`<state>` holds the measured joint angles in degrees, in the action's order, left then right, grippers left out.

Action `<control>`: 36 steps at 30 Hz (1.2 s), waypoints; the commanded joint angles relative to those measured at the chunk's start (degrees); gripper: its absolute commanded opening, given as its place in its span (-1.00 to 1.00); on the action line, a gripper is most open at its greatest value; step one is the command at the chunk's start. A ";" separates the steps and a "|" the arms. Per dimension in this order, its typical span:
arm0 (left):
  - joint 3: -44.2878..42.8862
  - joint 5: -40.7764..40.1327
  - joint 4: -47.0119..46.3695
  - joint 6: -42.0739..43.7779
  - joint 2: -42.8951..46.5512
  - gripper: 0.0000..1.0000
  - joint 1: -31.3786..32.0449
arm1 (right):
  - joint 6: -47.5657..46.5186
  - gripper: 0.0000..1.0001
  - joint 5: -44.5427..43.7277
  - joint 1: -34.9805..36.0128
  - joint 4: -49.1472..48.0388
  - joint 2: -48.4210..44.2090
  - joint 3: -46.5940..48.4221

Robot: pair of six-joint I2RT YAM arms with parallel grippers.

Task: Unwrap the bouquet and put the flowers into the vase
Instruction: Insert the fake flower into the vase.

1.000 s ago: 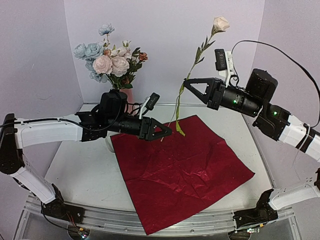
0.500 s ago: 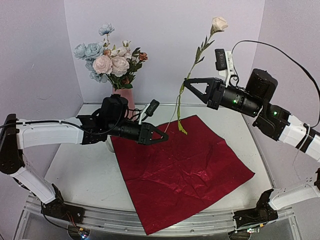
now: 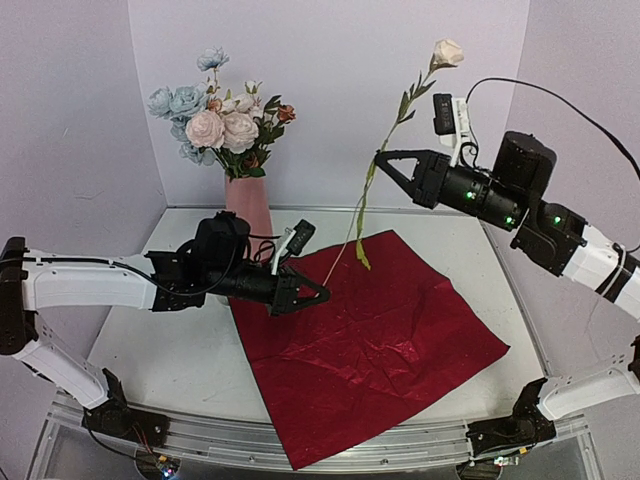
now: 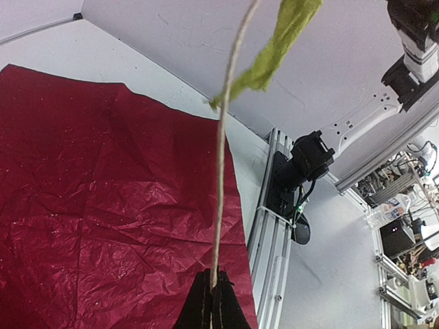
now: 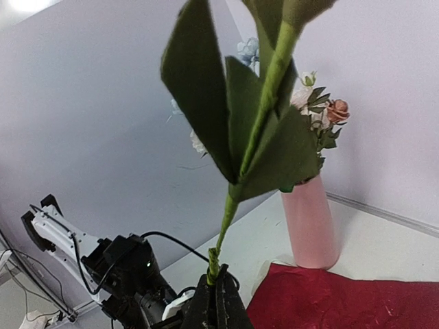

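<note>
Well, the cream flower (image 3: 446, 52) hangs in the air slantwise between both arms: the right gripper (image 3: 381, 156) is pressed together on the green stem partway up, just below a cluster of long leaves, and the left gripper (image 3: 318, 293) is pinched shut on the very bottom tip of the same stem, low over the dark red wrapping paper (image 3: 380, 340). That paper lies spread flat and crinkled on the table (image 3: 170, 350), with its near corner reaching the front rail. Behind the left arm, well apart from the held stem, the vase (image 3: 249, 204) stands upright at the back with the other flowers (image 3: 222, 125) already bunched in it, pink, peach, white and pale blue. From above, the foot of the vase is hidden by the left arm, and the left edge of the paper disappears under that gripper. Both wrist views cut the bloom off at the top, showing only stem and leaves; in the left one the stem (image 4: 221, 171) is a thin pale line running into the closed fingers
</note>
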<state>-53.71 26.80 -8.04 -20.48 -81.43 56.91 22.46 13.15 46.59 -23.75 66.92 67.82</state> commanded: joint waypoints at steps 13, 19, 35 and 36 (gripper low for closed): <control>4.86 -4.70 -3.47 6.86 5.04 -1.00 2.41 | 0.57 -1.00 -14.40 -1.55 5.47 -0.89 7.58; 5.97 -10.08 -3.58 7.38 4.55 -1.00 2.42 | 0.48 -1.00 -14.56 -1.58 5.47 -1.47 7.87; 10.19 -39.70 -0.70 -0.23 8.23 0.52 0.04 | -5.38 -1.00 -16.40 -1.58 -1.21 1.91 7.95; 9.94 -39.44 -0.37 -0.71 8.69 0.52 -1.25 | -5.73 -1.00 -16.62 -1.57 -2.86 2.72 7.86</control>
<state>-43.32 -6.04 -9.26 -17.75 -76.94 58.71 20.23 -0.89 45.15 -17.35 67.54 75.07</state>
